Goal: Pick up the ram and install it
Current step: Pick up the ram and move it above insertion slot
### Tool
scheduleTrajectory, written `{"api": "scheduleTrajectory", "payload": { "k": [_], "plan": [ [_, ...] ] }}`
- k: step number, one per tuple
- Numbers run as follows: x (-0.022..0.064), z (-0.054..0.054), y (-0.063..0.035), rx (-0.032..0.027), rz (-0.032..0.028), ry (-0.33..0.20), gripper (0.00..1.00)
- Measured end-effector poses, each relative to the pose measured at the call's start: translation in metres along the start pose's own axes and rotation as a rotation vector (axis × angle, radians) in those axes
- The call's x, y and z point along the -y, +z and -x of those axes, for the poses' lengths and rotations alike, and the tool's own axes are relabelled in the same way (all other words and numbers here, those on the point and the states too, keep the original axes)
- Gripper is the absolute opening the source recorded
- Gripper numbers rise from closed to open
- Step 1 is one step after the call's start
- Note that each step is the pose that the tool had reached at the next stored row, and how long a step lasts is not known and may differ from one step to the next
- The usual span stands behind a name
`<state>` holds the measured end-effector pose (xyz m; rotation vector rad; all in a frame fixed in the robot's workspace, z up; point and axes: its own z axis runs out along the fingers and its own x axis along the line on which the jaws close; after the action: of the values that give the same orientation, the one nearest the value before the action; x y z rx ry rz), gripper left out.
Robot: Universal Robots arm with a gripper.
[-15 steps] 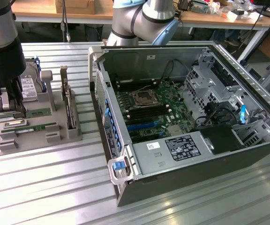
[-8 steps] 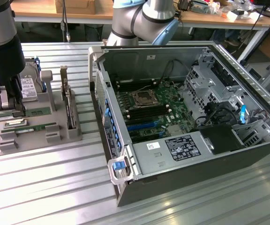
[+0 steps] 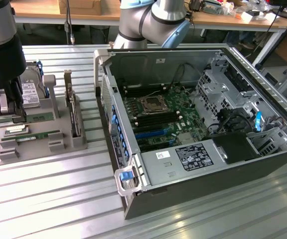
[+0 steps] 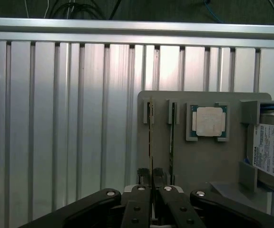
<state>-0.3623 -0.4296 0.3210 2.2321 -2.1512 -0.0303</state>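
In the exterior view, my gripper (image 3: 13, 115) is hanging low over a grey tray (image 3: 14, 152) at the exterior view's left. My fingers are standing nearly together and pinching the ram stick (image 3: 40, 118) near its middle. The stick is hanging in the air above the tray, reaching from my fingers toward the exterior view's left and right. A second ram stick (image 3: 36, 135) is lying lower down, in the tray. The tray is also holding a hard drive (image 3: 29, 92) at its back and a dark card (image 3: 73, 112) standing upright on the side toward the computer case (image 3: 133, 64). The case is lying open on the slatted metal table (image 3: 59, 199), well apart from my gripper, with its green motherboard (image 3: 168, 109) showing inside.

In the wrist view, my gripper (image 4: 151, 176) is closed on the ram stick (image 4: 151, 137), seen edge-on and running straight out from between my fingers (image 4: 144, 178). Its far end is in the air above an empty slot block of the tray (image 4: 199, 166). The second ram stick (image 4: 172, 142) is running parallel, just beside it. Beyond that, a square silver chip (image 4: 208, 122) is sitting in its own pocket, and the hard drive (image 4: 270, 152) is lying at the tray's far side
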Motion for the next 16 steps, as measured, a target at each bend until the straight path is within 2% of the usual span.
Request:
{"api": "scheduleTrajectory", "payload": {
  "k": [16],
  "plan": [
    [0.0001, -0.0001, -0.0058, 0.0001, -0.0001, 0.0, 0.13]
  ]
}}
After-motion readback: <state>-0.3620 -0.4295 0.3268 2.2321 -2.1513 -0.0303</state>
